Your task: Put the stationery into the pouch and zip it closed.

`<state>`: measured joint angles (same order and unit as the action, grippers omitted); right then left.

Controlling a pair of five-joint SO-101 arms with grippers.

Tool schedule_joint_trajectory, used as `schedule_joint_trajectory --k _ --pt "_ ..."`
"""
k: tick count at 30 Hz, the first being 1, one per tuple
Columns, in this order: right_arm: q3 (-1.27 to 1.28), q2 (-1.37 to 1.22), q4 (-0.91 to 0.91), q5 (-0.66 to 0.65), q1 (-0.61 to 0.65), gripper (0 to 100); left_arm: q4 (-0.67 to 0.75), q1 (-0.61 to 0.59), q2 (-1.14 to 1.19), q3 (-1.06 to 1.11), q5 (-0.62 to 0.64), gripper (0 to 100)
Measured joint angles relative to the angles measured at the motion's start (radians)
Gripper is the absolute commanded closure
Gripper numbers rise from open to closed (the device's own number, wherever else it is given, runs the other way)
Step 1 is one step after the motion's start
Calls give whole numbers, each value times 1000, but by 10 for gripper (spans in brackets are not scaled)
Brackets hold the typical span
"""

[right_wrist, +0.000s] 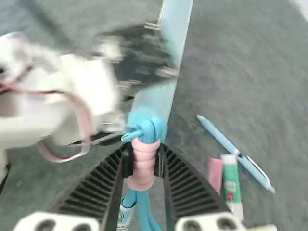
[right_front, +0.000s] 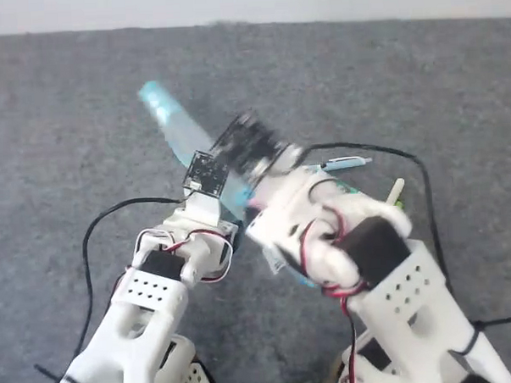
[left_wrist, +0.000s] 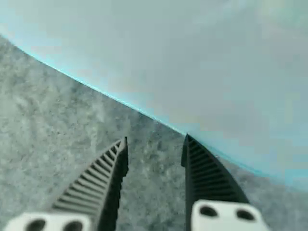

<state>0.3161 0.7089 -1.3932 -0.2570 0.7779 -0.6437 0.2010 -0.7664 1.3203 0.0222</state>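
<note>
Most of the job looks left to do. The blue pouch [right_front: 172,127] is held up at a tilt over the grey carpet [right_front: 57,107]. A pen [right_wrist: 236,149], a small tube [right_wrist: 231,185] and a pink rubber [right_wrist: 215,175] lie beside it, not inside. The right jaws pinch a pink bead [right_wrist: 143,166] on the pouch's blue cord. The left jaws are spread apart with nothing in them, just beside the pouch's edge.

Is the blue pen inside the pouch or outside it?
Outside. The blue pen lies flat on the grey carpet, beside the pouch and apart from it.
</note>
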Motion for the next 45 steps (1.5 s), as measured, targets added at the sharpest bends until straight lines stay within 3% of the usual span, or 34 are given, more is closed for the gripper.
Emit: schedule_joint_trajectory --k 3,9,16,20,24,31,35,41,45 --pt "0 0 -12 -17 84 993 35 11 2 0 2 825" --pt "164 37 60 -20 87 993 17 -61 2 -8 5 826" --pt "466 69 258 -20 20 993 -153 -305 2 -143 5 825" --pt "578 68 348 -12 0 993 -167 -482 2 -175 -20 825" --pt "605 68 394 9 -14 993 -167 -566 2 -181 -61 824" --pt "605 -41 468 15 -41 993 -253 -578 -15 -204 -101 822" --pt "582 -150 477 44 -89 993 -334 -574 -169 -204 -138 786" --pt "486 -203 436 84 -115 993 -479 -400 -489 -157 -198 695" --pt "448 -203 405 104 -120 993 -522 -282 -546 -157 -226 653"
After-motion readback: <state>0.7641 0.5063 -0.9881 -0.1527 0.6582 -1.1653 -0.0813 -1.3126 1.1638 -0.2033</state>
